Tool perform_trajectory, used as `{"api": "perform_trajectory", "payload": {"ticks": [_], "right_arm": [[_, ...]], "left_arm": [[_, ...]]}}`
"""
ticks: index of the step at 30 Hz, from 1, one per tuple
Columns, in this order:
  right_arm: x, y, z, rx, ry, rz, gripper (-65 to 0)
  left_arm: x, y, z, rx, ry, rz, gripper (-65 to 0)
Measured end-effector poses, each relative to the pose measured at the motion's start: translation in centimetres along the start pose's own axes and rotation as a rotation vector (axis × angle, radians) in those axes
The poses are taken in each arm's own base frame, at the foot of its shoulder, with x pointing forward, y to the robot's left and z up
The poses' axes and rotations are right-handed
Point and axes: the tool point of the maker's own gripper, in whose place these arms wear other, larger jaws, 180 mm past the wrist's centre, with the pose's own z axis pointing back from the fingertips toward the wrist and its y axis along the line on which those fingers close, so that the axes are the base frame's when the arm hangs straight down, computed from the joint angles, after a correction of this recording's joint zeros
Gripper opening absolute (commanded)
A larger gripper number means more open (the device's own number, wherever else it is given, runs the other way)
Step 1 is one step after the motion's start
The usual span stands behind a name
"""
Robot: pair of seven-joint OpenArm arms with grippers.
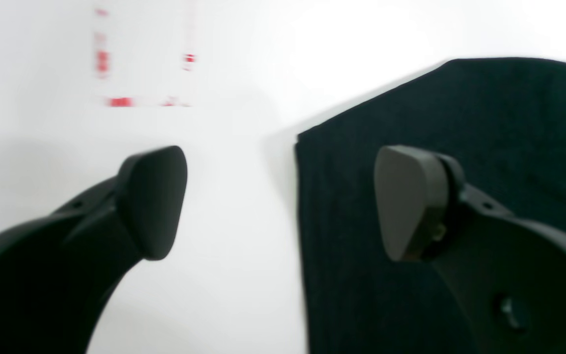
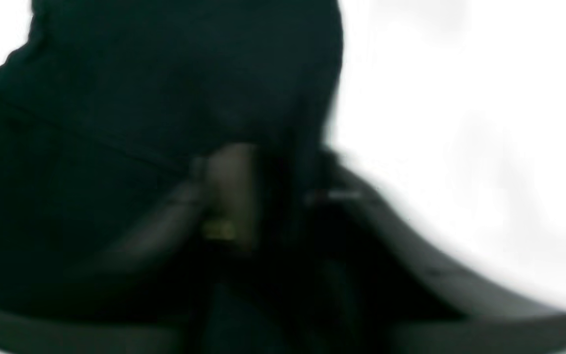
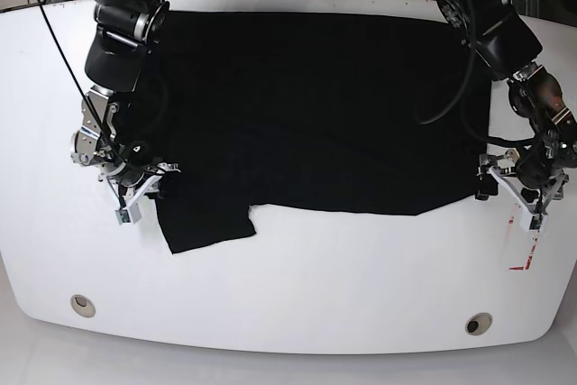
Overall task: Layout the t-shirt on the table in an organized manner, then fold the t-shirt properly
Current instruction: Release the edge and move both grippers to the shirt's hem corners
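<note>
Across the middle of the table point(image 3: 288, 313) lies the t-shirt point(image 3: 315, 105), plain black side up — I judge I'm in the layout step. My right gripper point(image 2: 273, 191) looks pinched on the sleeve fabric toward 8 o'clock, though blur keeps me from being sure. My left gripper point(image 1: 280, 201) is spread wide, straddling the shirt's edge at 4 o'clock, holding nothing. Next I'd close the left and tension both sides evenly. Bare white surface at 6 o'clock gives room; the red tape mark point(image 3: 523, 241) sits close to my left.
</note>
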Motion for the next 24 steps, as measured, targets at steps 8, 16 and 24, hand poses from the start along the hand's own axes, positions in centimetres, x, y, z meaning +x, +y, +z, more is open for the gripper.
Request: {"api": "perform_trajectory", "payload": {"ticks": [8, 16, 24], "right_arm": [[-0.1, 0.2, -0.1, 0.004, 0.006, 0.0, -63.6], [-0.1, 0.1, -0.1, 0.004, 0.007, 0.0, -63.6], [-0.1, 0.1, 0.0, 0.003, 0.007, 0.0, -63.6]], "left_arm": [[-1.7, -2.2, -3.6, -0.06, 0.037, 0.052, -7.8], [-0.7, -3.5, -6.0, -0.087, -0.014, 0.153, -7.8], [-2.4, -1.1, -6.5, -0.037, 0.032, 0.209, -7.8]]}}
